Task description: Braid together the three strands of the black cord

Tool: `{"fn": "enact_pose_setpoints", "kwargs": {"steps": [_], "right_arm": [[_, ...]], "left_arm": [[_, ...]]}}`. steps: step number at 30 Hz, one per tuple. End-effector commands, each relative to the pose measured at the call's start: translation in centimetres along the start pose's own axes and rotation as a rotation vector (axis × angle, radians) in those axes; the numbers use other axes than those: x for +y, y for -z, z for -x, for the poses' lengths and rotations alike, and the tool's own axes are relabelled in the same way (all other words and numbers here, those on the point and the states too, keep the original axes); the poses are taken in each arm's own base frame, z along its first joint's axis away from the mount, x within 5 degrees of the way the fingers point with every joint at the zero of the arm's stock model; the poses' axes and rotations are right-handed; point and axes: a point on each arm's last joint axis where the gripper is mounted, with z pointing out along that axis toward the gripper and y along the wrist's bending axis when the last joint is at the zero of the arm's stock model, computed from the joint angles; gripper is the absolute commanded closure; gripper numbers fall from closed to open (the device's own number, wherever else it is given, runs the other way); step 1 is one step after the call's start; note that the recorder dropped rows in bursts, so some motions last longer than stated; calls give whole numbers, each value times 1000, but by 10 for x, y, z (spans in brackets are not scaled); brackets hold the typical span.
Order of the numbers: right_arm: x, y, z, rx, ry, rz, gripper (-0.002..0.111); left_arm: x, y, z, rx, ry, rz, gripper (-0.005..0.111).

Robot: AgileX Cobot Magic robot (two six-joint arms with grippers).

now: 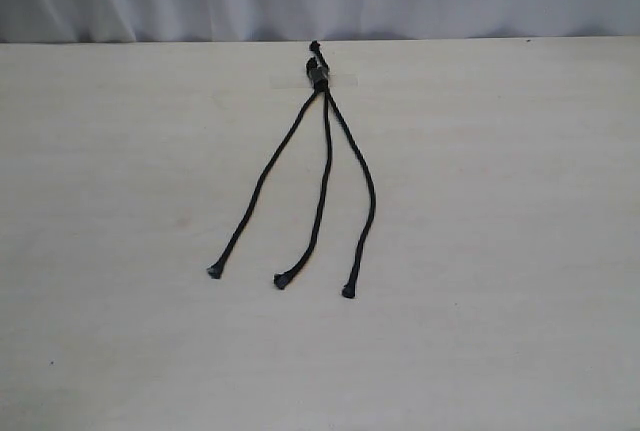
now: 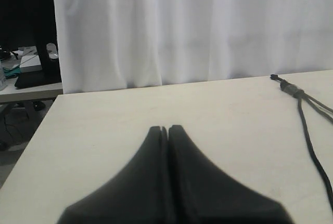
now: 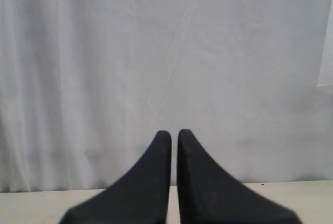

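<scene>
Lying flat, the cord (image 1: 318, 73) has its head at 12 o'clock near the far edge of the tabletop (image 1: 500, 251), with the strands (image 1: 322, 181) fanned toward 6. Thin and limp, they could slip a pinch or tangle if dragged, and a hard tug might shift the head. The left gripper (image 2: 167, 129) and right gripper (image 3: 173, 133) are closed and empty, with open room at 3, 6 and 9.

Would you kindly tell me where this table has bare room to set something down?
The table is bare in wide stretches left of the left strand, right of the right strand, and below the tips in the exterior view. It is tight only between the three strands, narrowing toward the knotted head.
</scene>
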Motion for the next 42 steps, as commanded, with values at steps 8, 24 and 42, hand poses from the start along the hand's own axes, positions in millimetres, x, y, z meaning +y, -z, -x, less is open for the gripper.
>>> {"fn": "enact_pose_setpoints", "kwargs": {"steps": [8, 24, 42], "right_arm": [[0, -1, 3, -10, 41, 2, 104], [7, -56, 43, 267, 116, -1, 104], [4, -84, 12, 585, 114, -13, 104]], "left_arm": [[0, 0, 0, -11, 6, 2, 107], [0, 0, 0, -11, 6, 2, 107], [0, 0, 0, -11, 6, 2, 107]]}}
